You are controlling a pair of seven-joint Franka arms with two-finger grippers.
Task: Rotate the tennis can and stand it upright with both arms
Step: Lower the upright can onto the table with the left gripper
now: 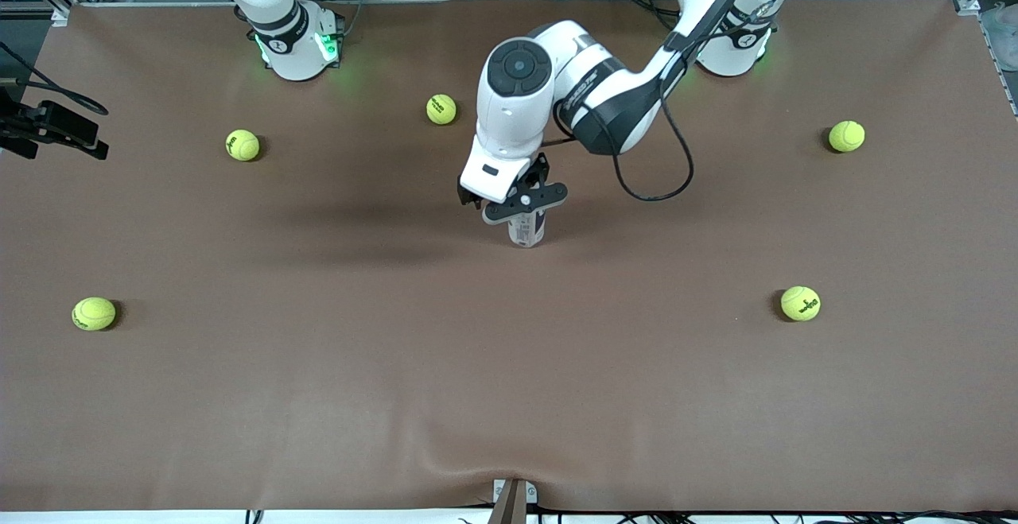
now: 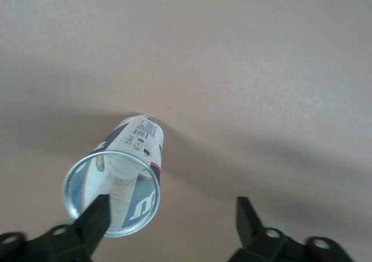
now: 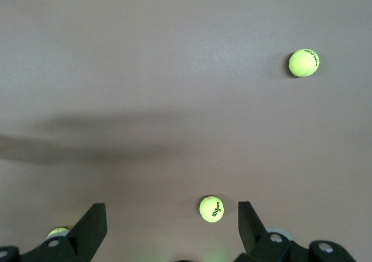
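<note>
Front view: tennis can [image 1: 527,230] standing upright near the table's middle on the brown tablecloth [image 1: 398,397], directly under the left gripper [image 1: 526,203]. Looks like the release step, with the uprighting apparently done. Best finished by lifting straight up, no sideways drift, since a tall slim cylinder on soft cloth tips easily. Five yellow-green tennis balls scattered well apart from the can, the closest one [image 1: 441,109] farther from the camera. Right gripper visible at the far left edge here; right arm apparently waiting up near its base.

Left wrist view: left gripper [image 2: 172,222] with black fingers spread apart, gripping nothing. One fingertip [image 2: 97,211] overlapping the can's silver rim [image 2: 110,194] in the picture; whether touching cannot be told, so worth clearing before any swing. Can [image 2: 137,151] open-topped, thin glossy plastic, printed navy-and-white label, rigid metal ring at the mouth.

Right wrist view: right gripper [image 3: 172,222] spread wide, empty, over bare cloth. Fuzzy felt ball [image 3: 211,208] between the fingers' line, another [image 3: 304,63] well apart.
</note>
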